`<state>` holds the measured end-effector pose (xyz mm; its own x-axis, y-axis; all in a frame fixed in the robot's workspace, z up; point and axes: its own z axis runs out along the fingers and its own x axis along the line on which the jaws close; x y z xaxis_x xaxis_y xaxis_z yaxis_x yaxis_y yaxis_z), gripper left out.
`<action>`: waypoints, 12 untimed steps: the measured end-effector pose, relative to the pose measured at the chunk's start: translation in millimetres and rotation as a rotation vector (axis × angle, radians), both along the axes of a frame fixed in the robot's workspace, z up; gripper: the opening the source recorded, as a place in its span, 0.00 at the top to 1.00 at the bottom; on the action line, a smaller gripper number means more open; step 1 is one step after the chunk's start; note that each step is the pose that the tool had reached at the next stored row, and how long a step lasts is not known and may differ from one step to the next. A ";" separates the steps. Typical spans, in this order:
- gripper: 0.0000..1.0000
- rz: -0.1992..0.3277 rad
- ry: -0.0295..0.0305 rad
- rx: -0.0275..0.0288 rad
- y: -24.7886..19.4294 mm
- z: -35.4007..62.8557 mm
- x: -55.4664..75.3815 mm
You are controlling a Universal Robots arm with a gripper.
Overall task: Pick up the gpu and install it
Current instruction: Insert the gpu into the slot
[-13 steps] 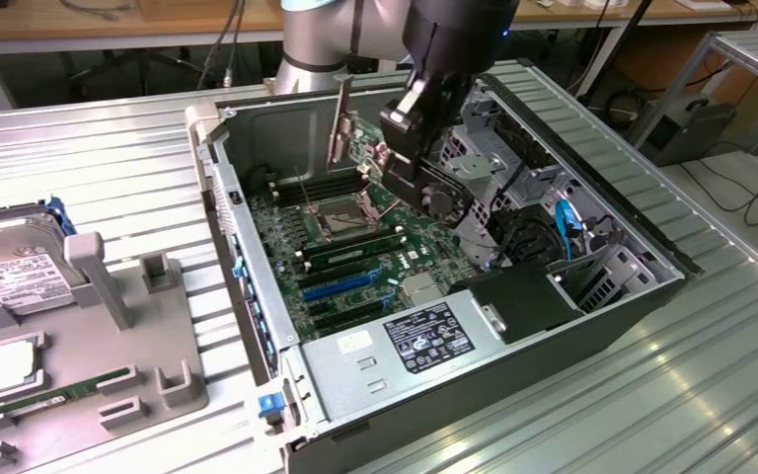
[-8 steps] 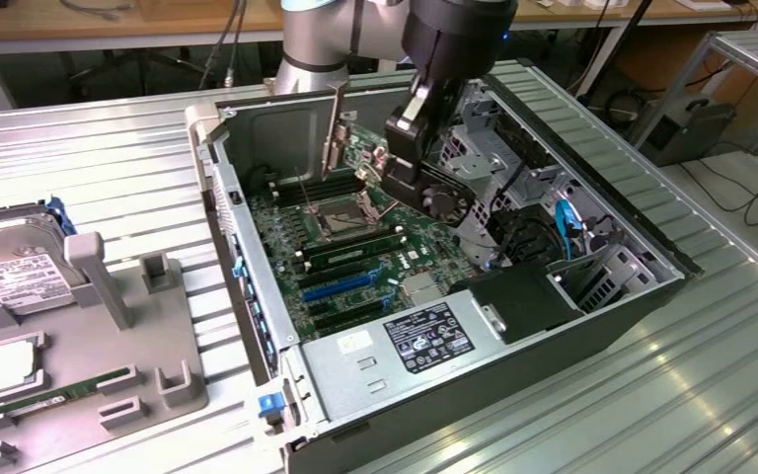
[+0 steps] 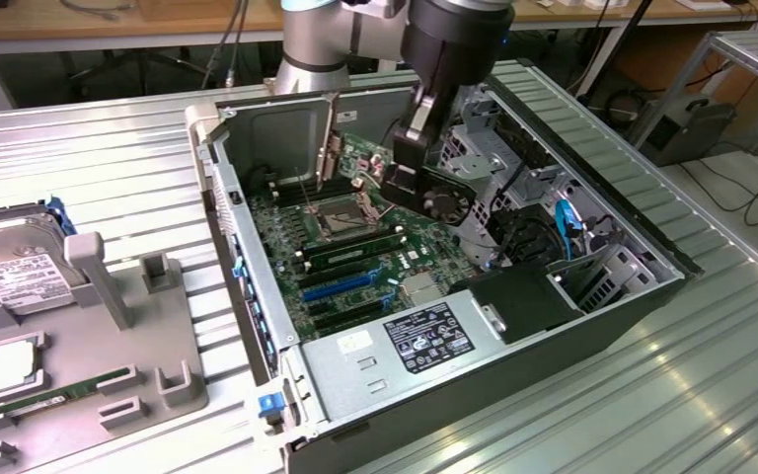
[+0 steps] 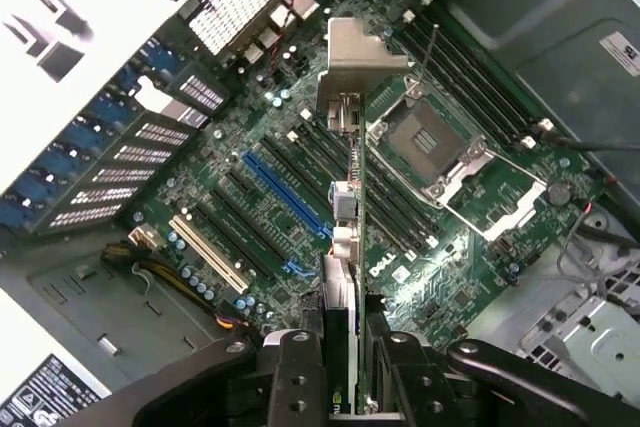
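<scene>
My gripper [image 3: 407, 158] [image 4: 345, 352] is shut on the gpu [image 3: 368, 161] [image 4: 343, 247], holding it on edge inside the open computer case [image 3: 228, 178]. The card's silver end bracket [image 3: 329, 143] [image 4: 362, 47] points toward the case's rear wall, and its black cooler face [image 3: 442, 199] faces the case's near end. In the wrist view the card appears edge-on above the green motherboard [image 3: 352, 262] [image 4: 210, 182]. It hangs clear of the board, over the slots between the blue slot [image 4: 285, 197] and the CPU socket [image 4: 450, 152].
The power supply [image 3: 413, 341] fills the case's near end, and cables and drive cages [image 3: 551, 227] line its right side. A grey fixture tray [image 3: 155, 365] on the exterior view's left carries a hard drive [image 3: 17, 276], a processor [image 3: 4, 365] and a memory stick [image 3: 50, 395].
</scene>
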<state>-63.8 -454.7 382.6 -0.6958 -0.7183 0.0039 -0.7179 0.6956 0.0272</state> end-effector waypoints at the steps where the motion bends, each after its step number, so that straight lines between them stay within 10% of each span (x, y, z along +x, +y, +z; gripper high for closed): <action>1: 0.74 0.007 -0.0023 -0.0001 0.1 -0.6 0.0; 12: 0.74 0.056 -0.0035 0.0007 0.1 -1.9 0.1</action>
<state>-63.7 -454.6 380.7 -0.6548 -0.7558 0.0011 -0.7556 0.6546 0.0251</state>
